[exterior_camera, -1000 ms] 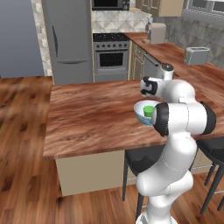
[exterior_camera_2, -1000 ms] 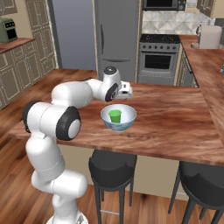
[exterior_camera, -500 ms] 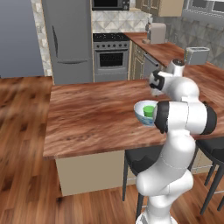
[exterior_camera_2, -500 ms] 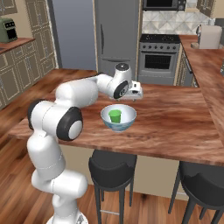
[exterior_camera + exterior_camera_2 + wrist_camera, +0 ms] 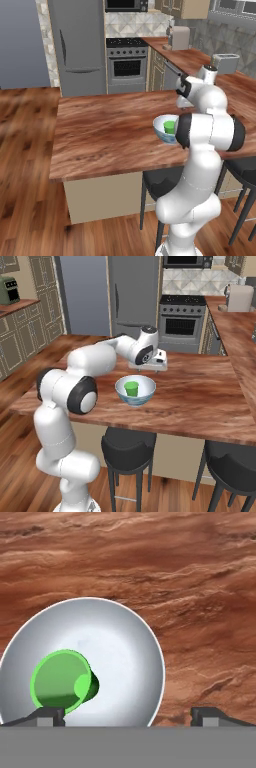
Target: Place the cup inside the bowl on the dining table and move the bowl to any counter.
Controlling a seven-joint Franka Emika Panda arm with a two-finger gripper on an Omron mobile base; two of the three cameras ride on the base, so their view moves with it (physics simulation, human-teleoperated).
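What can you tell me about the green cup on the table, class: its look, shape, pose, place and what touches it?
The cup is a small, bright green, handleless tumbler, smooth like plastic, narrowing toward its base. It stands upright and looks empty inside the bowl, off centre on the pale inner floor, its rim below the bowl's rim in the right base view. Only the bowl touches it. The open pincer hangs above, holding nothing. The bowl rests on the dining table.

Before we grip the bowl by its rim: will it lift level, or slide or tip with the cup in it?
The bowl looks rigid, with a thin rim, so a rim pinch seems feasible. The cup stands loose inside, off centre in the hand view, so it may slide or topple if the bowl tilts. The smooth dining table probably lets the bowl skate when nudged.
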